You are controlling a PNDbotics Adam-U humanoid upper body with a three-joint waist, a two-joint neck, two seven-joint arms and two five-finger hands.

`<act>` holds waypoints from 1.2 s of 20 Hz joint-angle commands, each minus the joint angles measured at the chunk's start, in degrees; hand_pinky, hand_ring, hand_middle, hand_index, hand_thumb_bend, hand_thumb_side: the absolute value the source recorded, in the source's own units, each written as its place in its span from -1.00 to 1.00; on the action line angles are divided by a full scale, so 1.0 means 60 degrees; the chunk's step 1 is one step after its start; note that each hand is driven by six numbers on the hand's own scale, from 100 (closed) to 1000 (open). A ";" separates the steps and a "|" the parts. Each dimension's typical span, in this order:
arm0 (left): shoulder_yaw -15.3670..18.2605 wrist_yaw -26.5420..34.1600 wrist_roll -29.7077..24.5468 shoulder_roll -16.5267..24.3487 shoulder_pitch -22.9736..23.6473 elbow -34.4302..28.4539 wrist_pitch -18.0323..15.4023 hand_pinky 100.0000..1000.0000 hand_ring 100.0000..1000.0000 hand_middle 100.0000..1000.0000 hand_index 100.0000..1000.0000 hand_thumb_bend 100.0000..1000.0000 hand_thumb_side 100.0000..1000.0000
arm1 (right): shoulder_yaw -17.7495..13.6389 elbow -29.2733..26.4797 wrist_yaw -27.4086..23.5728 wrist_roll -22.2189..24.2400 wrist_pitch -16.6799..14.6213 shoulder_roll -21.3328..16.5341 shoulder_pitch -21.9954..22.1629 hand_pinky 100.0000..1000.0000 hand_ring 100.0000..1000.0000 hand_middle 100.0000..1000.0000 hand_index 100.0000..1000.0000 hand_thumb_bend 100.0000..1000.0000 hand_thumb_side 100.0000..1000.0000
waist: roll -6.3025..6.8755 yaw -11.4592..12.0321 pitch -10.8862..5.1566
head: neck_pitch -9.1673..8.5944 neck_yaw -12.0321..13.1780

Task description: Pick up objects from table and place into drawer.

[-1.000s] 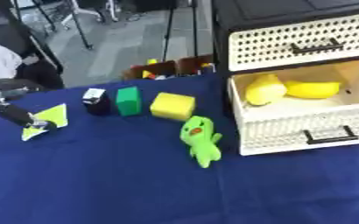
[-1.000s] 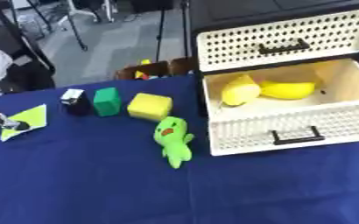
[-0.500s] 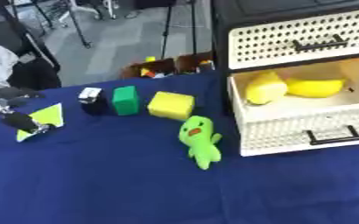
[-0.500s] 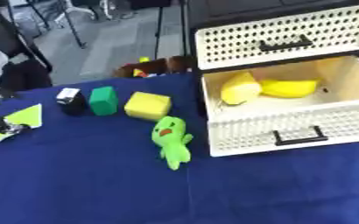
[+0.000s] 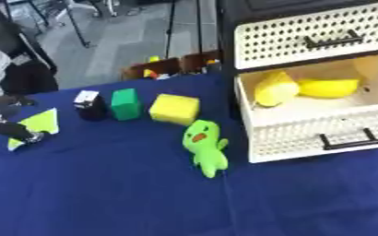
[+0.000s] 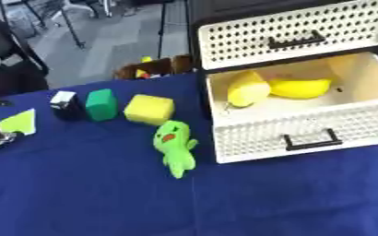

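A green plush duck [image 5: 203,146] lies on the blue table [image 5: 103,193] just left of the drawer. Behind it, in a row, stand a yellow block [image 5: 174,109], a green block [image 5: 125,104] and a small black-and-white thing [image 5: 89,104]. A lime four-sided sheet lies flat at the far left. My left hand [image 5: 13,130] comes in from the left edge and rests over its lower corner. The white perforated drawer [image 6: 305,131] stands pulled out at the right, with a yellow round fruit [image 6: 247,88] and a banana [image 6: 299,87] inside.
The drawer unit's upper drawer [image 6: 281,32] is closed. Beyond the table's far edge are a brown box with small coloured things [image 5: 172,68], stand legs on a grey floor, and a seated person at the far left.
The whole picture has shifted a little, so the camera moved. The objects keep their places on the table, and my left hand stays at the sheet.
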 commanded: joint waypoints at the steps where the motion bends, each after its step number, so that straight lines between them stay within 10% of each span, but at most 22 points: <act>1: 0.0162 0.0032 0.0243 0.0614 -0.0062 0.0012 0.0143 0.86 0.95 0.96 1.00 -0.33 -0.06 | -0.0107 -0.0097 -0.0040 -0.0468 -0.0550 -0.0191 -0.0147 0.05 0.25 0.20 0.52 -1.00 0.82 | -0.0031 -0.0049 -0.0150 | -0.0200 0.0053; 24: 0.0351 -0.0301 0.0894 0.0846 0.0125 0.0661 0.0867 0.85 0.94 0.96 1.00 -0.52 -0.25 | -0.0185 -0.0097 -0.0186 -0.0468 -0.0741 0.0067 -0.0171 0.03 0.22 0.14 0.51 -1.00 0.81 | 0.0120 -0.0440 0.0238 | -0.0429 0.0618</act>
